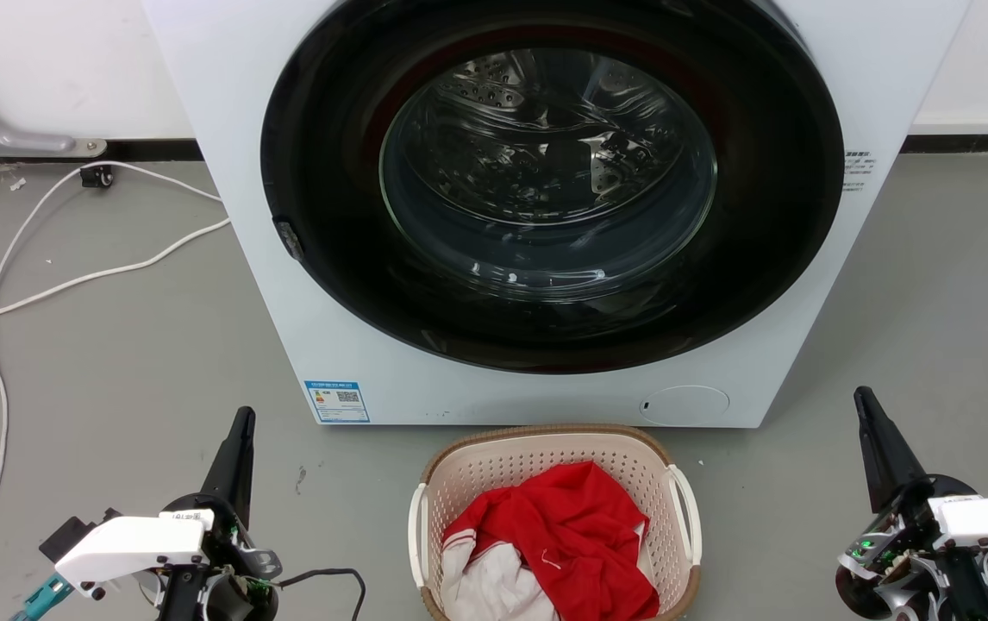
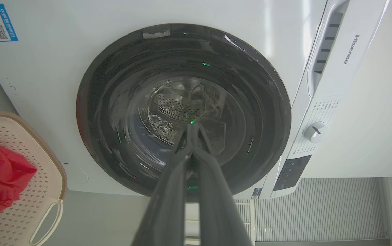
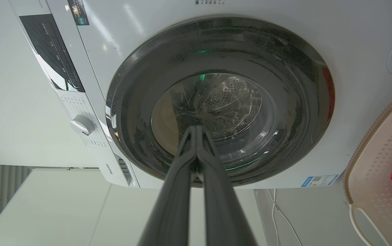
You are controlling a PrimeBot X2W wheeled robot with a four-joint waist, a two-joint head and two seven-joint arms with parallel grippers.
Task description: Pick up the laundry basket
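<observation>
The beige laundry basket (image 1: pixel 537 455) with a brown rim and two white side handles sits on the floor just in front of the washing machine, holding red and white clothes (image 1: pixel 567 535). It also appears at the edge of each wrist view, as the basket (image 2: pixel 21 208) and the basket (image 3: pixel 374 167). My left gripper (image 1: pixel 244 416) is low on the left, shut and empty, well apart from the basket. My right gripper (image 1: pixel 863 397) is low on the right, also shut and empty. Both point toward the machine, seen as the left gripper (image 2: pixel 192 125) and the right gripper (image 3: pixel 196 128).
A white front-loading washing machine (image 1: pixel 356 362) with a closed dark round door (image 1: pixel 546 181) stands right behind the basket. White cables (image 1: pixel 71 280) trail over the grey floor on the left. Open floor lies on both sides of the basket.
</observation>
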